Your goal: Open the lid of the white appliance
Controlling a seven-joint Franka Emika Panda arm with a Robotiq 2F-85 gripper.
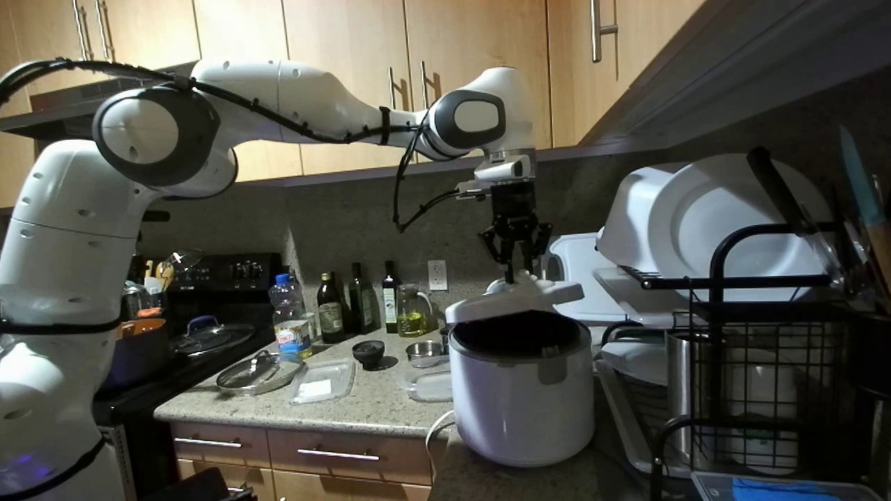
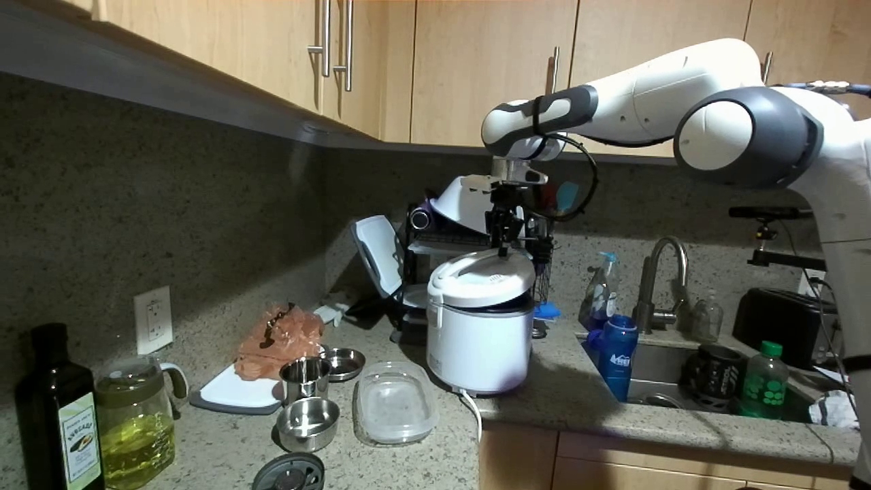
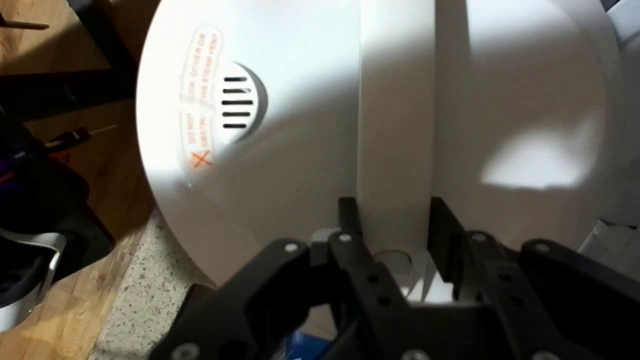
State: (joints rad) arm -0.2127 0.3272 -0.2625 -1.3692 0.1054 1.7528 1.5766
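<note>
Over white appliance (image 1: 522,410), end effector (image 3: 393,212) gripping lid (image 2: 482,279) by handle (image 3: 396,140); black rack (image 1: 717,282) just beside.

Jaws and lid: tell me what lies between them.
Nothing visible: in the wrist view the jaws grip the handle of the lid with no gap showing.

There's 1 rice ckr (image 2: 480,354), 1 wht lid (image 2: 480,279), 3 sm. steel dishes (image 2: 308,427) + 1 tap (image 2: 645,292).

Lid (image 2: 482,279) up at a tilt — round, white, a raised band (image 3: 395,125) across the top, slotted vent (image 3: 237,102) off to one side — over the white appliance (image 1: 522,414), standing upright on the surface (image 2: 561,371), dark interior (image 1: 511,334) showing!
</note>
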